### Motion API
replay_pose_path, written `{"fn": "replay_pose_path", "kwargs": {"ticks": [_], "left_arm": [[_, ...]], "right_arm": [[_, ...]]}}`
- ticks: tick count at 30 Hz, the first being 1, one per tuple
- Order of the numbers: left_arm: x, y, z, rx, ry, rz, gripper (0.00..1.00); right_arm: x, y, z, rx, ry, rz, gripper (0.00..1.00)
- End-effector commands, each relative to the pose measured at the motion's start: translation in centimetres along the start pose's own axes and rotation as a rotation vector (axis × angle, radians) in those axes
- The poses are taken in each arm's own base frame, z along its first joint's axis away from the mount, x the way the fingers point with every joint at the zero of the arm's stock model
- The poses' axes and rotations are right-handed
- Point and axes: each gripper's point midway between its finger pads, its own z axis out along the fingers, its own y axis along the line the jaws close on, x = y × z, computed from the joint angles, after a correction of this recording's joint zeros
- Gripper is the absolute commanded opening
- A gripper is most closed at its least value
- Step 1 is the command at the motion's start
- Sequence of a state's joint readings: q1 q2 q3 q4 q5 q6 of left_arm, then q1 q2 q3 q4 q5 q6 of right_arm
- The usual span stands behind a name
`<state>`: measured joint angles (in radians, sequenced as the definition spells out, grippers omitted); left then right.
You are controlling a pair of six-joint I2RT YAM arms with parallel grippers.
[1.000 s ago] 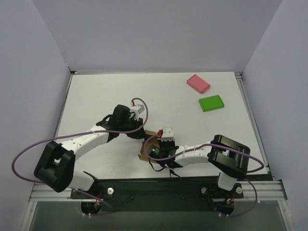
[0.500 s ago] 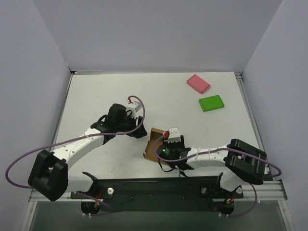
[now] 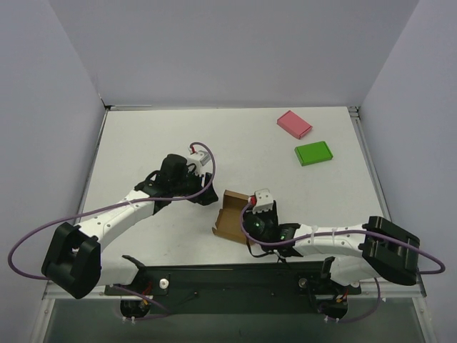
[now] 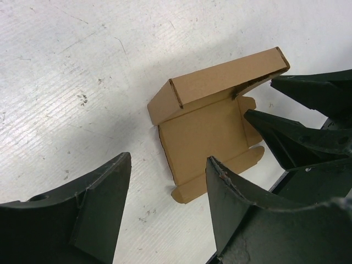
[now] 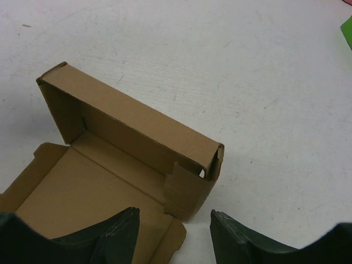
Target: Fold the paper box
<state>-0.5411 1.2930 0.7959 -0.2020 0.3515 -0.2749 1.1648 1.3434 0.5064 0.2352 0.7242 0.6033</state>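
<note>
Paper box (image 4: 209,126): matt brown cardboard, smooth. Table (image 4: 82,55): white, scuffed, finely ridged.

Bare white tabletop (image 3: 143,136) lies open far and left; centre's tight: the brown cardboard paper box (image 3: 228,218), one wall upright, sits between left fingers (image 4: 93,209) and right fingers (image 5: 118,236).
</note>
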Motion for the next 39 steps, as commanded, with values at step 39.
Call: {"fn": "replay_pose_path", "kwargs": {"ticks": [39], "left_arm": [[-3.6,-0.4,7.2,0.108,0.012,-0.112,0.53]], "right_arm": [[-1.0,-1.2,2.4,-0.22,-0.016,0.073,0.36]]}}
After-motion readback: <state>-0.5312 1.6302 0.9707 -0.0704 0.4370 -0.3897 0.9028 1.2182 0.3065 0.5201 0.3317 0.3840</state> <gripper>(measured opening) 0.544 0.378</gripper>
